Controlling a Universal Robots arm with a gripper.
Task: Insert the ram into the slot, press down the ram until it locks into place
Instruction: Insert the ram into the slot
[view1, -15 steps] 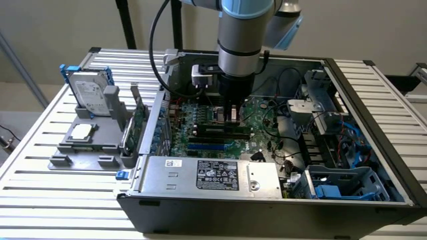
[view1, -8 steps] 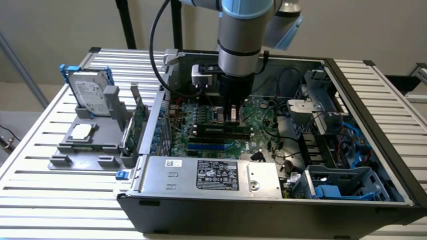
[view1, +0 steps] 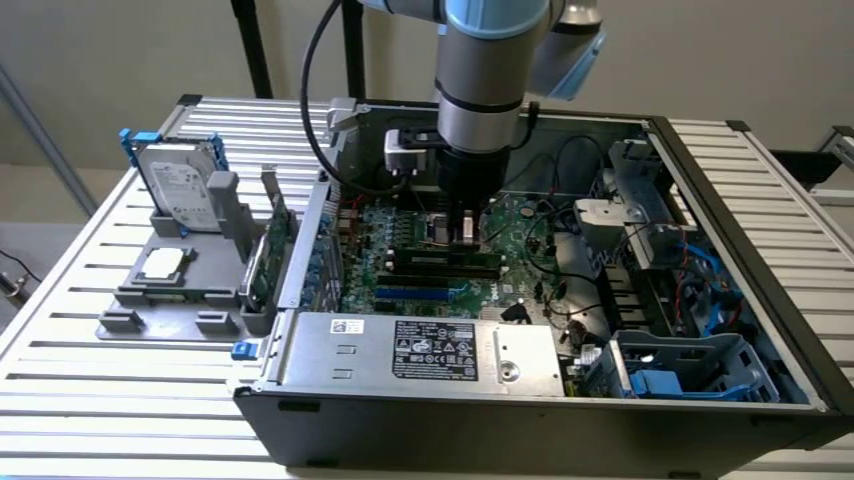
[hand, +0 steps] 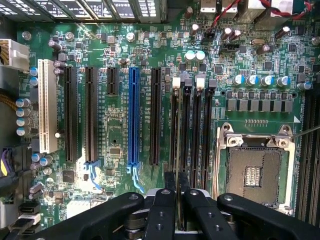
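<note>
Ram stands on its long edge over the row of black memory slots on the green board, lined up with the slot nearest the blue slot. How deep it sits cannot be told. Claw is clenched on the ram, one black finger on each flat face, near the middle of the stick's length. An empty metal processor socket lies just beside the memory slots. A long white slot sits well apart, past the blue one. White print beside the slots is too small to read.

The board lies in an open black computer case on a slatted tabletop. A silver power box in the case carries a black sticker and a white one, both illegible. On the exterior view's left, a gray holder carries an upright hard drive with a white label, unreadable.
</note>
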